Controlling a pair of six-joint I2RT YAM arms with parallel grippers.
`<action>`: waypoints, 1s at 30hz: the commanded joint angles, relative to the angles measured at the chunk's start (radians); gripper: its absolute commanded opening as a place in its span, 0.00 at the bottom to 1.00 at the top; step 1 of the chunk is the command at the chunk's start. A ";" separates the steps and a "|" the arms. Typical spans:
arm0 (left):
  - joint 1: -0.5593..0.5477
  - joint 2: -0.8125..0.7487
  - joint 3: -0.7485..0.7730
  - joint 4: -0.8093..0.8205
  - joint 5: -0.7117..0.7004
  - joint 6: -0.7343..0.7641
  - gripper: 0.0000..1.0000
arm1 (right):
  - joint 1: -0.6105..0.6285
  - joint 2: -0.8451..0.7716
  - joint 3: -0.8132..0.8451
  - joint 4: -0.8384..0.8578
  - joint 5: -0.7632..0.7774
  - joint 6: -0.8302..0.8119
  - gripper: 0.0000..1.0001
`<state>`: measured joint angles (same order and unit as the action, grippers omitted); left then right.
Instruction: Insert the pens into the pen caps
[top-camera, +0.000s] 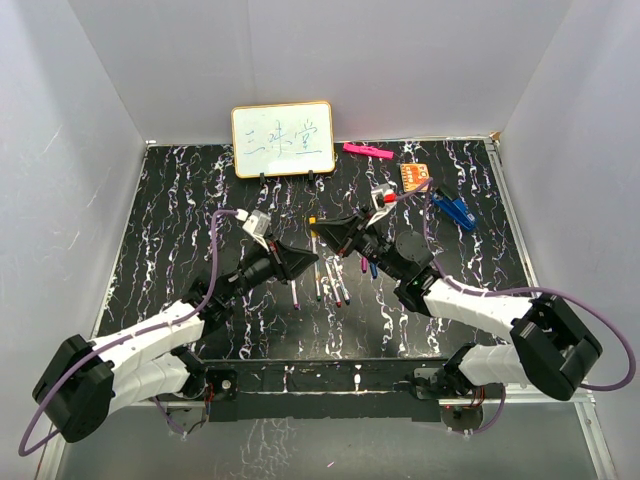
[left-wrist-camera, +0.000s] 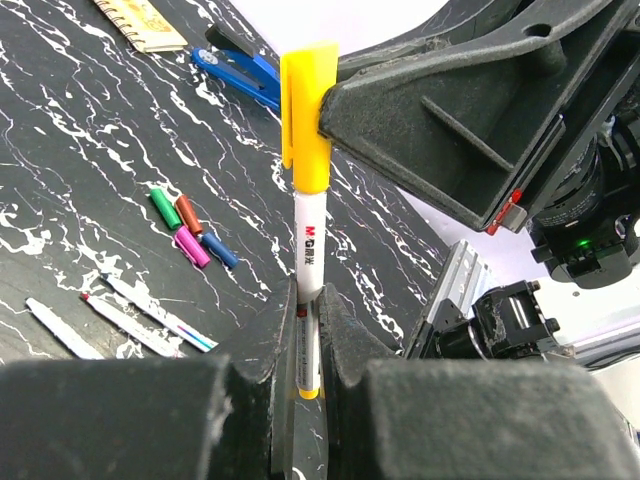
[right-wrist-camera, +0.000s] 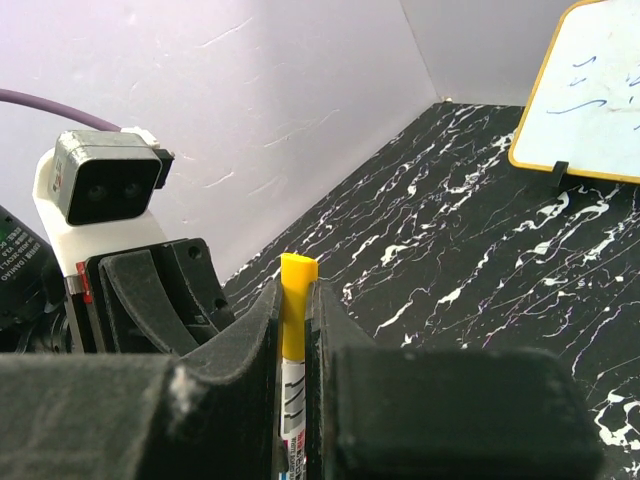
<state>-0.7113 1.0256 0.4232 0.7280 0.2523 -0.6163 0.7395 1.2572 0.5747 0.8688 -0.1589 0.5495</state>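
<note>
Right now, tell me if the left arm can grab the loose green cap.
Probably not yet: the left gripper is shut on the pen, whose yellow cap the right gripper clamps. The green cap itself lies uncovered.

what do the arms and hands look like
The left arm and right arm have white shells, black joints and bulky black round housings at the rear. A purple cable loops along each to a white camera mount at the wrist. The left hand and right hand are matte black, with wedge-shaped ribbed fingers.
</note>
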 joint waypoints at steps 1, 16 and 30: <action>-0.001 -0.023 0.014 0.173 -0.029 0.018 0.00 | 0.014 0.039 0.013 -0.039 -0.089 0.009 0.00; 0.000 -0.119 0.070 0.017 -0.160 0.119 0.00 | 0.121 0.054 0.073 -0.372 0.095 -0.139 0.00; -0.001 -0.166 0.085 -0.002 -0.208 0.162 0.00 | 0.191 0.097 0.084 -0.492 0.194 -0.163 0.00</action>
<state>-0.7177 0.9417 0.4137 0.5144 0.1295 -0.4984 0.8833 1.3140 0.6792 0.6216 0.0647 0.4160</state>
